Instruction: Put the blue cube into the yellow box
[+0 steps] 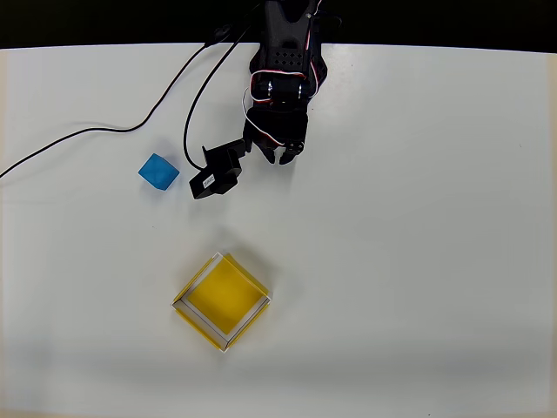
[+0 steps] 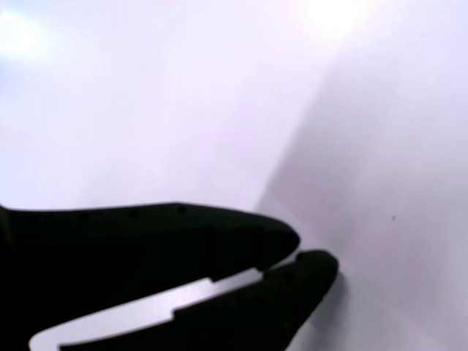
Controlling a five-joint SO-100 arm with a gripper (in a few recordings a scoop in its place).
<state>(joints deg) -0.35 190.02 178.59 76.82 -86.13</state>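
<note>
On the white tabletop (image 1: pixel 418 218), blue cube (image 1: pixel 158 171) lies well apart from yellow box (image 1: pixel 222 300); empty gripper (image 2: pixel 298 256) closed, fingertips touching.

Black hand (image 2: pixel 298 257), fingertips nearly touching, nothing between them, over white table (image 2: pixel 183 110)

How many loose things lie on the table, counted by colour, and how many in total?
Blue: 1, the blue cube, lying apart from the box.
Yellow: 1, the yellow box, open-topped with nothing inside.
Total: 2
</note>
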